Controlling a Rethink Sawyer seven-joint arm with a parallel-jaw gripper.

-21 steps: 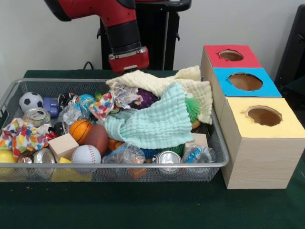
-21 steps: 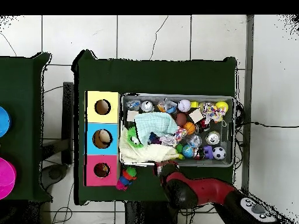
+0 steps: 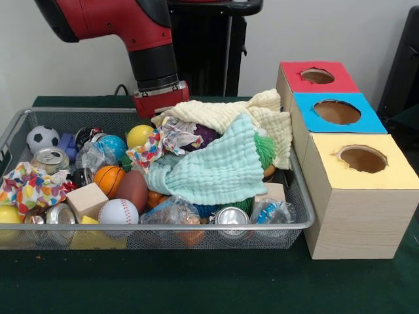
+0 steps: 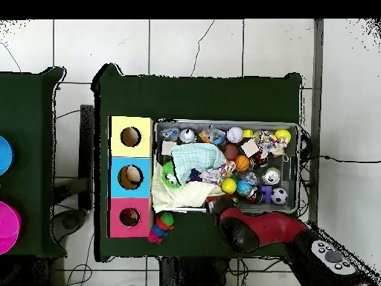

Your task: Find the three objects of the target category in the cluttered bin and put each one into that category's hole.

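Observation:
The wire mesh bin (image 3: 288, 196) (image 4: 294, 126) is full of clutter. My gripper (image 3: 160, 103) (image 4: 220, 204) reaches down at the bin's far rim, behind a cream cloth (image 3: 252, 112); its tips are hidden. No plush animal shows plainly. An orange thing (image 3: 155, 198) peeks from under the mint cloth (image 3: 209, 169), and I cannot tell what it is. The wooden box stands beside the bin with the red-surround hole (image 3: 317, 76) (image 4: 129, 217) farthest from the front camera. Something tan shows inside the blue hole (image 4: 132, 176).
The blue hole (image 3: 336, 111) and yellow hole (image 3: 362, 158) are on the same box. The bin holds a soccer ball (image 3: 42, 139), basketball (image 3: 109, 180), baseball (image 3: 118, 212), cans (image 3: 51, 159), a wooden block (image 3: 86, 199) and a patterned cloth (image 3: 29, 184). A small multicoloured thing (image 4: 160, 226) lies by the box's red end.

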